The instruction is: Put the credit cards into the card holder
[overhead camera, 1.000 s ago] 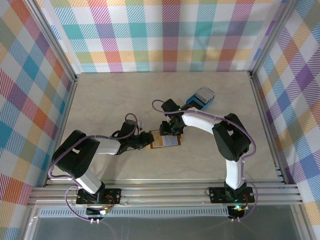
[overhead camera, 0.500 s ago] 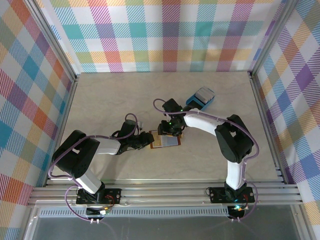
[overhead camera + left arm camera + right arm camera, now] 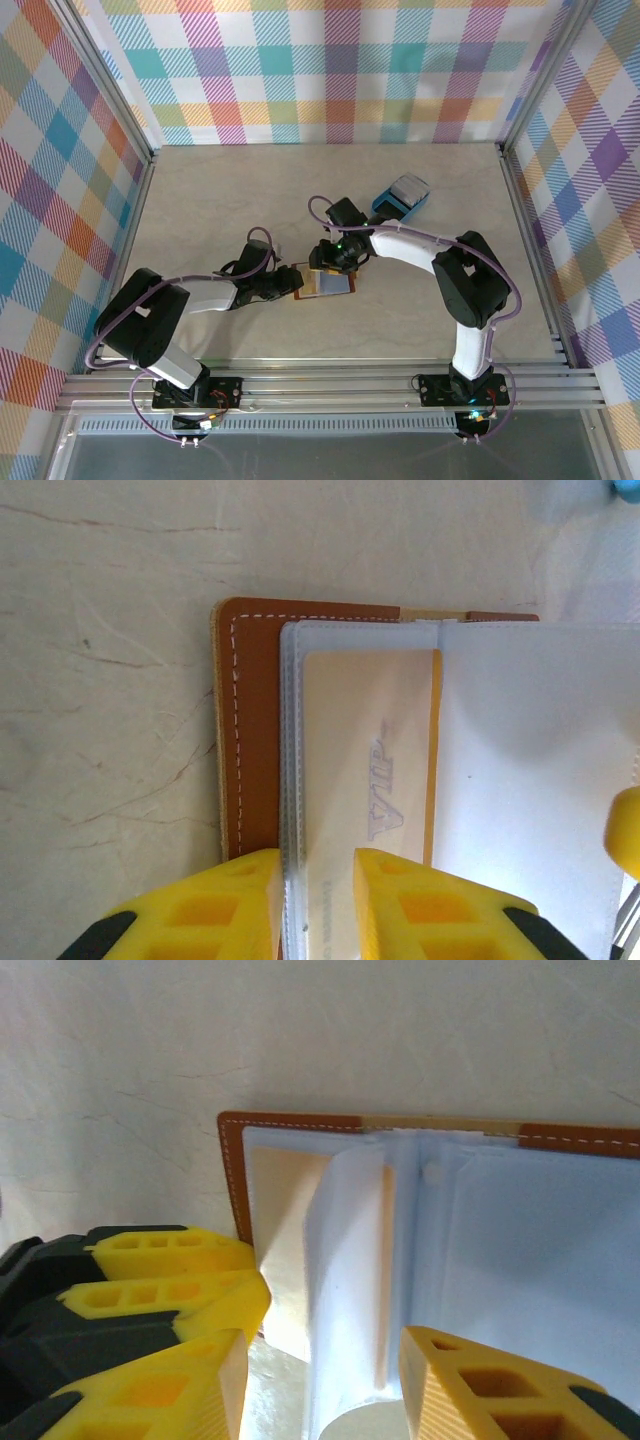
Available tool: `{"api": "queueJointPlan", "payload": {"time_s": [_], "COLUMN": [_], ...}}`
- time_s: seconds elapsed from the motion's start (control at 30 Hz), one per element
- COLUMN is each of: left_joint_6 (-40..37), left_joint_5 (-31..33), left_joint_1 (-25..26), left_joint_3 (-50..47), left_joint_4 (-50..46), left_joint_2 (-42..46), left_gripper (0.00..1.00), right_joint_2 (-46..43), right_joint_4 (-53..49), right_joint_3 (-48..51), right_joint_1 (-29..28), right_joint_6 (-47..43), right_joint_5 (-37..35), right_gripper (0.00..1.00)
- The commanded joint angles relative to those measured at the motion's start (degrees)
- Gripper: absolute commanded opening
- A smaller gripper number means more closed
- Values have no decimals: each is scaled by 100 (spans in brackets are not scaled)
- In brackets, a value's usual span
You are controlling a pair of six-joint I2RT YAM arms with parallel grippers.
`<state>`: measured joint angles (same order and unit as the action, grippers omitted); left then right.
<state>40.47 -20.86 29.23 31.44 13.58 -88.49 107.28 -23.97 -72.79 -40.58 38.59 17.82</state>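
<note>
Brown leather with white stitching marks the card holder (image 3: 338, 283), which lies open on the table (image 3: 220, 200) a little below the centre of the top view. My left end effector (image 3: 296, 283) sits at its 9 o'clock edge and my right end effector (image 3: 328, 266) is over its 12 o'clock edge. At the holder's 1 o'clock, well apart, a blue tray (image 3: 384, 208) carries something grey (image 3: 411, 187).

From the left wrist I see the holder's brown flap running from 12 towards 6 o'clock, with a clear sleeve (image 3: 520, 780) spread over it. A cream credit card (image 3: 365, 770), lettered "VIP" and striped orange along its 3 o'clock side, sits inside the sleeve. The yellow fingers (image 3: 225, 905) at 6 o'clock stand a little apart and rest over the holder's edge. One lies against the leather, the other against the sleeved card.

From the right wrist I see the holder across the upper half, with the left end effector's fingers resting at its edge at 9 o'clock. One sleeve leaf (image 3: 350, 1250) stands lifted near the centre, with the cream card showing at its 9 o'clock side. My right fingers (image 3: 480, 1395) stand apart at 6 o'clock, either side of that leaf. A pale blurred shape sits between them at the bottom edge, and I cannot tell whether they hold anything.
</note>
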Motion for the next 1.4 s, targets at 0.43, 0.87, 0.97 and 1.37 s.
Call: {"api": "queueJointPlan", "payload": {"time_s": [0.43,0.87,0.97,1.37], "left_joint_6": [-317,-1393,-1759,-3065], "left_joint_5": [405,-155,-529,-1320], "left_joint_1": [-238,-550,-550,-581], "left_joint_3": [207,1294,1926,2962], "left_joint_4": [-1149,-2495,-2840,-2768], "left_joint_2": [797,2193,2066,1631], "left_gripper": [24,28,44,92], "right_joint_2": [-665,-2908,-3026,-1823], "right_joint_4": [438,450,-11,-935], "right_joint_3": [287,1071,784,-558], "right_joint_1": [21,1104,1661,2447], "right_joint_6": [-11,-3003,-3660,-5217], "right_joint_5": [-125,-1451,-1519,-2150], "right_gripper": [44,50,55,79]}}
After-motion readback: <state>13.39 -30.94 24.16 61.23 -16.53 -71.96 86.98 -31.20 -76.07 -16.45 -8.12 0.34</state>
